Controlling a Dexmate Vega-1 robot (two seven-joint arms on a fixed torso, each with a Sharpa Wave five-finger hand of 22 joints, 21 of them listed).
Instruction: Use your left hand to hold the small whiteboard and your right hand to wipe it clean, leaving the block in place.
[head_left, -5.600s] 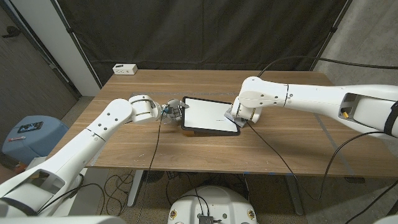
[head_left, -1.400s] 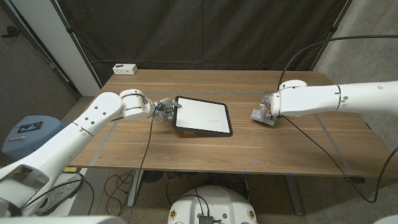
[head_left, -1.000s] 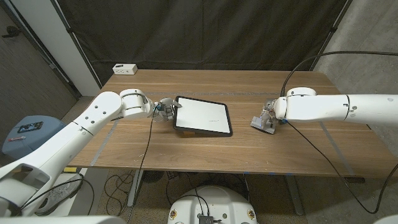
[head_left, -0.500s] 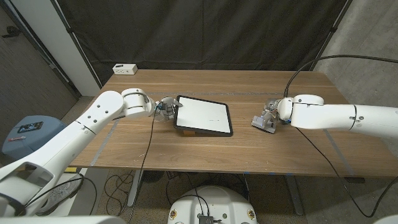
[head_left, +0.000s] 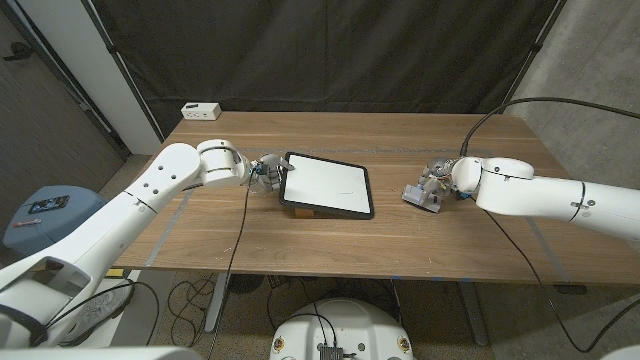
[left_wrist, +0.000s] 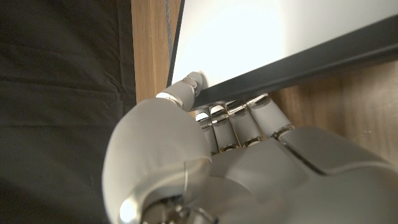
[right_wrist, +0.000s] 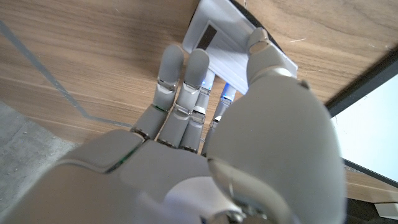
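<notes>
The small whiteboard (head_left: 326, 183), white with a black frame, lies at the table's middle, its face still marked with a little dark ink. Its front left corner sits over a brown block (head_left: 303, 211). My left hand (head_left: 267, 172) grips the board's left edge; in the left wrist view the thumb (left_wrist: 188, 86) lies on the frame (left_wrist: 298, 61) with the fingers (left_wrist: 239, 121) under it. To the right, my right hand (head_left: 440, 180) holds a white eraser (head_left: 419, 195) that lies on the table, thumb (right_wrist: 260, 40) on one side and fingers (right_wrist: 180, 68) on the other of the eraser (right_wrist: 231, 55).
A white box (head_left: 201, 111) sits at the table's back left corner. A blue stool (head_left: 40, 218) stands off the table's left side. A dark curtain hangs behind. The whiteboard's corner (right_wrist: 373, 127) shows beside my right hand.
My right hand left the board's right edge and carried the eraser to the table's right side, where it has stayed while the forearm swung lower. My left hand kept its grip on the board.
</notes>
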